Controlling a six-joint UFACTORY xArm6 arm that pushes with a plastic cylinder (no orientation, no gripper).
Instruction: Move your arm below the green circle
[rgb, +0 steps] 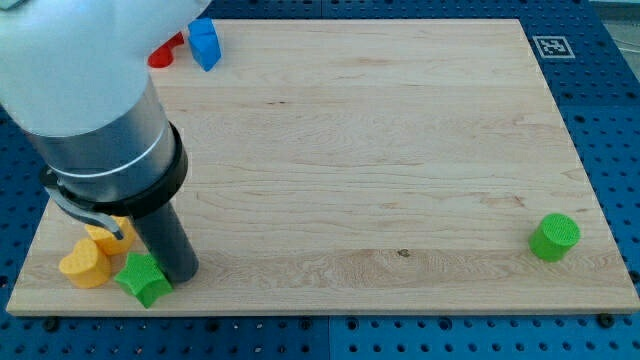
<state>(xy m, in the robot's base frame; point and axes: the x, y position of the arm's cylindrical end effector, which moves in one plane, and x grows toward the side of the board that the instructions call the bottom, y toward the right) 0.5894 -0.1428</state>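
A pale wooden board (380, 150) lies on a blue perforated bench, with a fiducial tag (553, 46) at its top right corner. I have no jaws on this rig, so there is nothing to report as apart or together; I work with a bare rod, and my tip (180, 272) sits near the view's bottom left. Touching or just beside my tip, on its left, is a green star-shaped block (142, 279). Further left lie two yellow blocks (84, 264), one partly hidden behind the arm. Far above my tip, at the view's top, are two blue blocks (204, 44) and two red ones (165, 52), the red ones partly covered by the arm.

The green circle (554, 237) stands well apart from my tip, far to the view's right, close to the board's right edge.

My worries: dragging the green star along as I pull away, and, on arrival, clipping the cylinder, since little board remains beneath it, so I could shove it off the edge.
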